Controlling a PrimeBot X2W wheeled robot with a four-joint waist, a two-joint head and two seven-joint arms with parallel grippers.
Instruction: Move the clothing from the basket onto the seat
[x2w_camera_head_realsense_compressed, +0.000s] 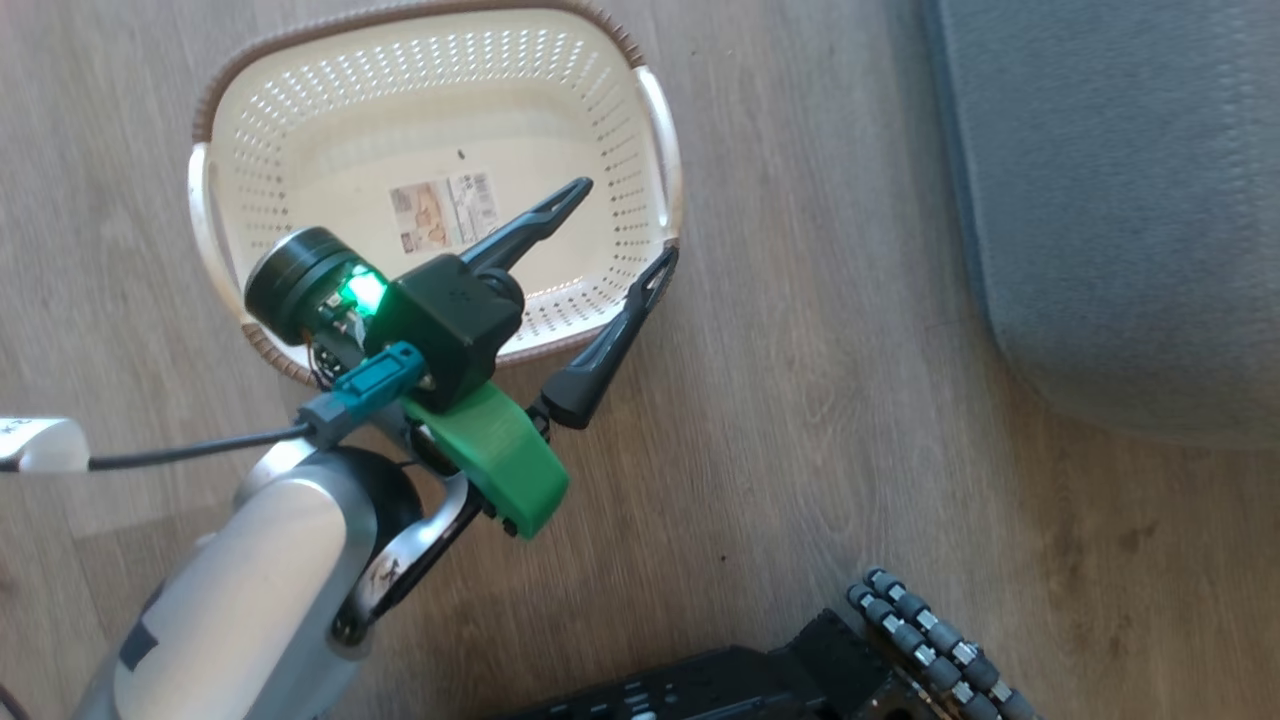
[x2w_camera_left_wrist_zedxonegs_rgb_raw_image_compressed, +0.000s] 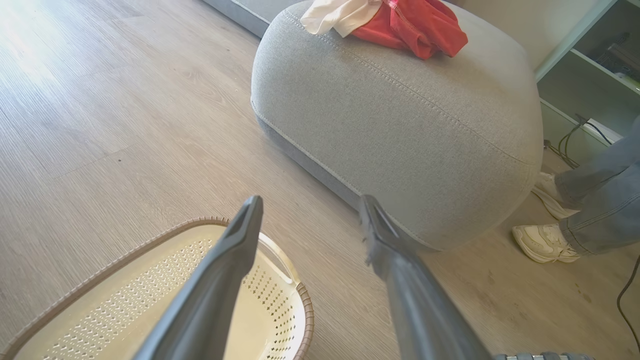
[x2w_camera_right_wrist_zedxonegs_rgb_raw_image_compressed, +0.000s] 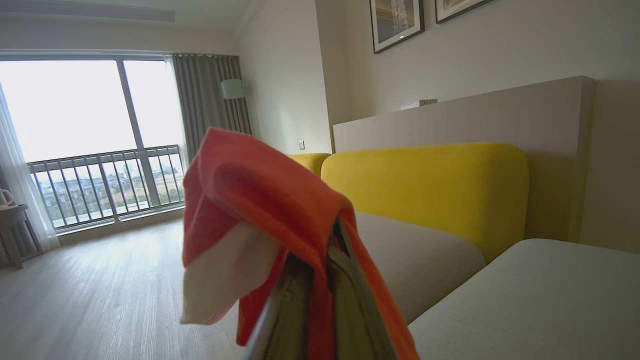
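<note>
The cream basket (x2w_camera_head_realsense_compressed: 300, 130) stands on the wood floor with just a sticker label on its bottom. My left gripper (x2w_camera_head_realsense_compressed: 627, 220) hovers open over its near right rim, nothing between the fingers; the left wrist view shows this gripper (x2w_camera_left_wrist_zedxonegs_rgb_raw_image_compressed: 311, 202) above the basket's rim (x2w_camera_left_wrist_zedxonegs_rgb_raw_image_compressed: 125, 310). The grey seat (x2w_camera_left_wrist_zedxonegs_rgb_raw_image_compressed: 400, 125) lies beyond, with red and white clothing (x2w_camera_left_wrist_zedxonegs_rgb_raw_image_compressed: 410, 25) heaped on top. In the head view the seat (x2w_camera_head_realsense_compressed: 1130, 200) is at the upper right. My right gripper (x2w_camera_right_wrist_zedxonegs_rgb_raw_image_compressed: 334, 235) is raised and shut on a red and white piece of clothing (x2w_camera_right_wrist_zedxonegs_rgb_raw_image_compressed: 260, 200) draped over its fingers.
A person's feet in white shoes (x2w_camera_left_wrist_zedxonegs_rgb_raw_image_compressed: 542, 242) stand right of the seat, near a shelf unit (x2w_camera_left_wrist_zedxonegs_rgb_raw_image_compressed: 590, 60) and floor cables (x2w_camera_left_wrist_zedxonegs_rgb_raw_image_compressed: 565, 142). My dark base (x2w_camera_head_realsense_compressed: 760, 680) is at the bottom. A yellow-backed sofa (x2w_camera_right_wrist_zedxonegs_rgb_raw_image_compressed: 425, 190) sits ahead of the right gripper.
</note>
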